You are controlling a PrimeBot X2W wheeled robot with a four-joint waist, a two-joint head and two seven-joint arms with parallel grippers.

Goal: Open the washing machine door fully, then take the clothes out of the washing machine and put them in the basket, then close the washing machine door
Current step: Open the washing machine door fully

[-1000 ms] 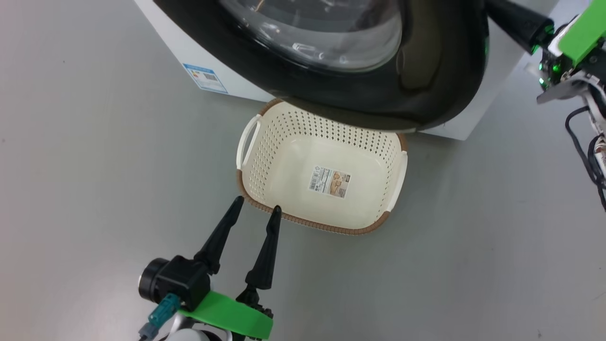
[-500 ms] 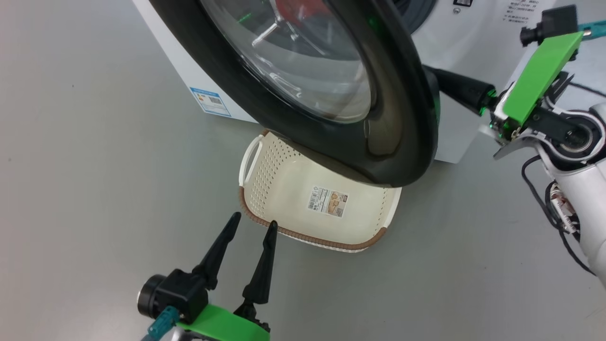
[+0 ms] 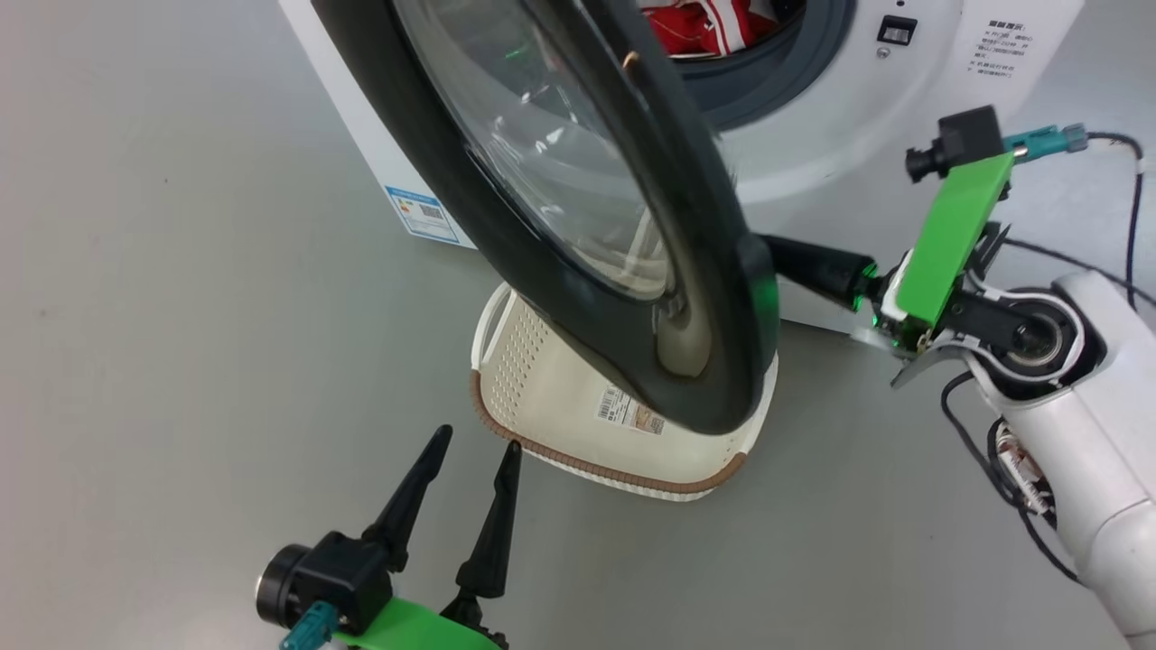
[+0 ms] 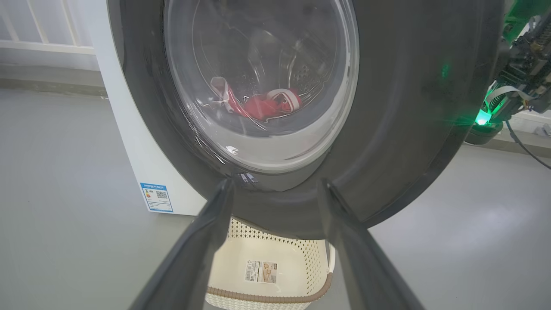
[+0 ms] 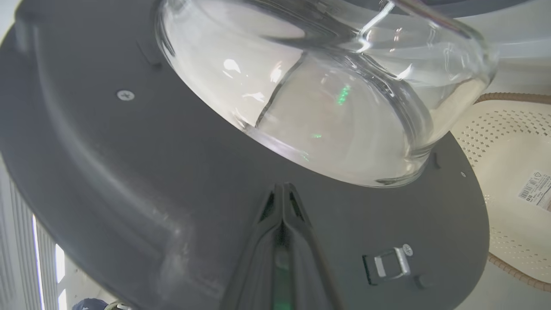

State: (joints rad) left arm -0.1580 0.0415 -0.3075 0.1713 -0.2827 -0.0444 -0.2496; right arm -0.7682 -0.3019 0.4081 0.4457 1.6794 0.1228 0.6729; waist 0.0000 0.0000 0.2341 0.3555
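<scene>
Pressing shut tips on the door's (image 3: 722, 361) inner face, the right gripper (image 5: 282, 193) has it half open; clothes (image 3: 700, 27) wait in the washing machine (image 3: 903, 81), basket (image 3: 587, 467) just ahead of the left gripper's (image 3: 477, 440) spread, empty jaws.

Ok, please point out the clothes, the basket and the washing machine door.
the clothes (image 3: 691, 27): head view, on the red fabric inside the drum.
the basket (image 3: 524, 370): head view, on its perforated side wall.
the washing machine door (image 3: 731, 316): head view, on its black rim.

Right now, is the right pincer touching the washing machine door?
Touching. In the right wrist view the shut right pincer presses its tips against the washing machine door, on the dark inner face below the glass; no gap.
</scene>
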